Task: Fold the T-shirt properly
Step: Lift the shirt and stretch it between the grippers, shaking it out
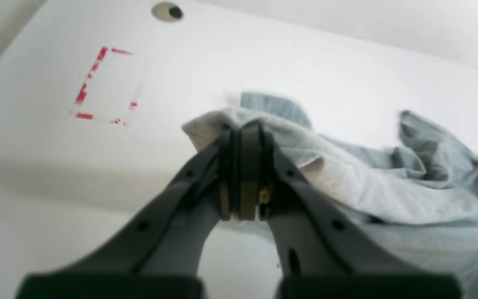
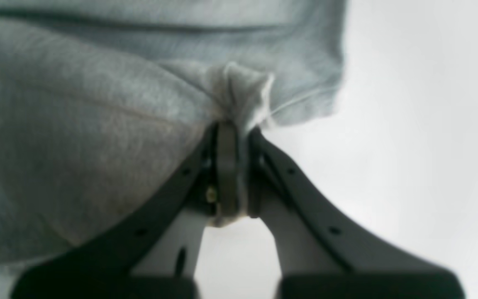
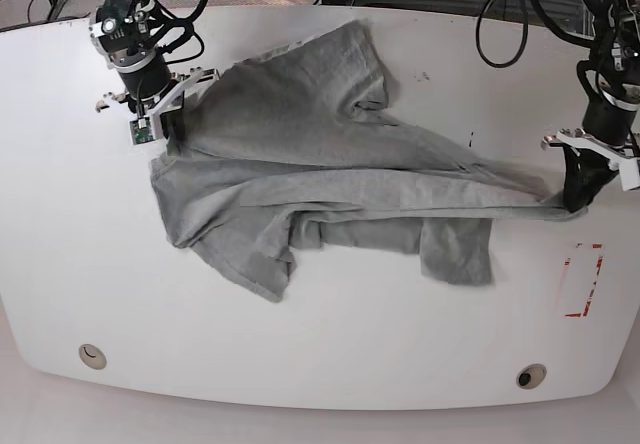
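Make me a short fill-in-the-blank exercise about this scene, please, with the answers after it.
1. Both grippers are shut on the ____.
2. The table is ____ in colour.
3. The left gripper is near a rectangle marked in ____ on the table.
4. The right gripper grips the ____ cloth of the shirt.

Answers: T-shirt; white; red; grey

A white worktop [image 3: 330, 364] with rounded corners carries everything. The grey T-shirt [image 3: 330, 154] lies crumpled and spread across its middle, stretched from the far left corner toward the right edge. Near the right side sits a broken red tape rectangle [image 3: 583, 280], just beyond the shirt. 2 round holes [image 3: 92, 355] pierce the near edge.
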Action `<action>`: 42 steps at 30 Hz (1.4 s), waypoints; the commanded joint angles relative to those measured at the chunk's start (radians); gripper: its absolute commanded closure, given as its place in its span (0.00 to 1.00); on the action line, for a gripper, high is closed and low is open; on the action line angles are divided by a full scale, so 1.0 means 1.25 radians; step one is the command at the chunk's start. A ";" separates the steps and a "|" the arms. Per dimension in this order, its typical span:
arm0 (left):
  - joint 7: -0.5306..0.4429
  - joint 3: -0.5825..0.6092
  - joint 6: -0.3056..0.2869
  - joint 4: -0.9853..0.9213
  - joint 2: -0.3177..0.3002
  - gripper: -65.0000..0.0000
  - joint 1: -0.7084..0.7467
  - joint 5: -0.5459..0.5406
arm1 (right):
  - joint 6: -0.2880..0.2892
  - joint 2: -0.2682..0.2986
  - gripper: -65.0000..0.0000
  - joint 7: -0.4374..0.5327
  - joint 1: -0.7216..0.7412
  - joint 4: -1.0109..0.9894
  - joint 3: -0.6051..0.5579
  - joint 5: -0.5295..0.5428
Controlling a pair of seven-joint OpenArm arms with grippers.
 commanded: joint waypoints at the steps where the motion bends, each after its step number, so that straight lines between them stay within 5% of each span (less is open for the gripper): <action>1: 0.003 -0.025 -0.002 0.012 -0.032 1.00 -0.038 -0.017 | -0.008 0.024 1.00 0.016 0.026 0.017 0.016 -0.004; 20: 0.137 -0.062 -0.002 -0.032 -0.101 1.00 -0.332 0.016 | -0.006 0.198 1.00 -0.027 0.290 0.007 0.011 -0.002; 37: 0.252 -0.024 -0.002 -0.033 -0.132 1.00 -0.689 0.156 | 0.121 0.312 1.00 -0.236 0.729 0.005 0.008 -0.008; 42: 0.254 -0.008 -0.002 -0.033 -0.133 1.00 -0.716 0.176 | 0.138 0.332 1.00 -0.288 0.789 0.005 0.008 -0.008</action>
